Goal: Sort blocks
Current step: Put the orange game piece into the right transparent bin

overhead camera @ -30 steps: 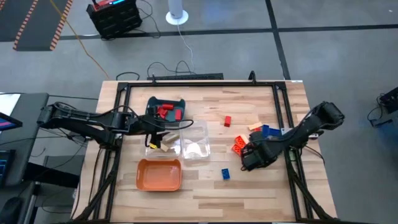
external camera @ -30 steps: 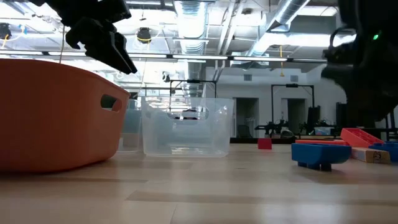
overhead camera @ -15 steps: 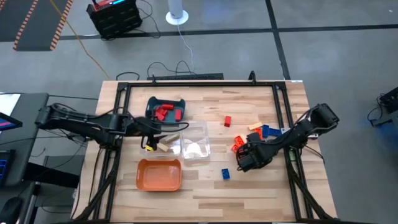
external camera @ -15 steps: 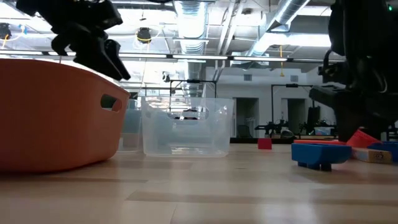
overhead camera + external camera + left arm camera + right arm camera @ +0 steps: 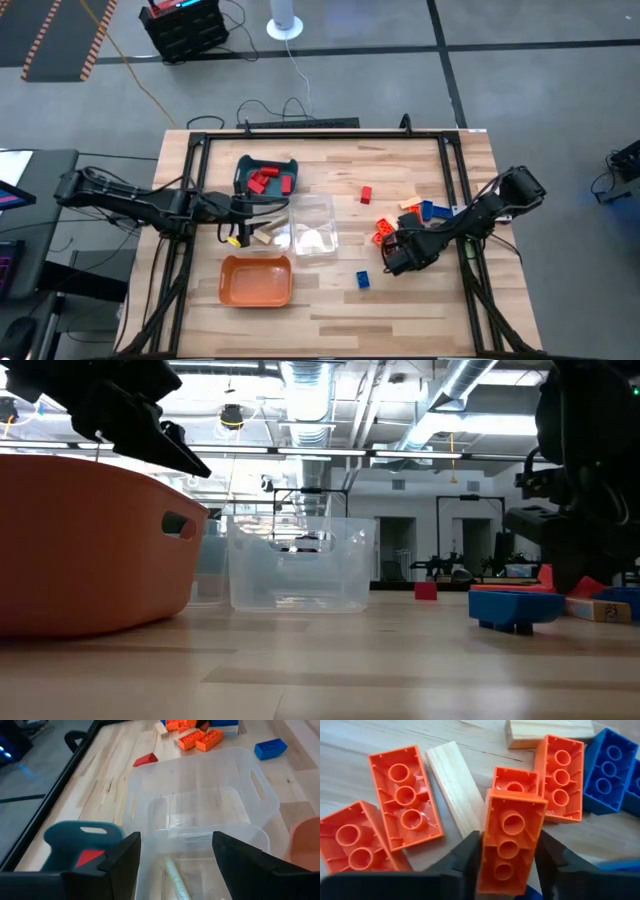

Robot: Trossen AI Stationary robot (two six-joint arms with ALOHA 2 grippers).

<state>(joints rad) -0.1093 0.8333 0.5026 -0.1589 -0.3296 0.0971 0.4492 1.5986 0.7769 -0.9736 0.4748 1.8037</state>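
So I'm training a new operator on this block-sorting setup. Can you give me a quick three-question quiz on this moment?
1. True or false: the right gripper has an orange block between its fingers.
2. Which tray holds red blocks? A) teal tray B) orange tray C) clear tray
3. Fill in: the left gripper hangs open over the ___ tray.

Key: 1 true; 2 A; 3 clear.
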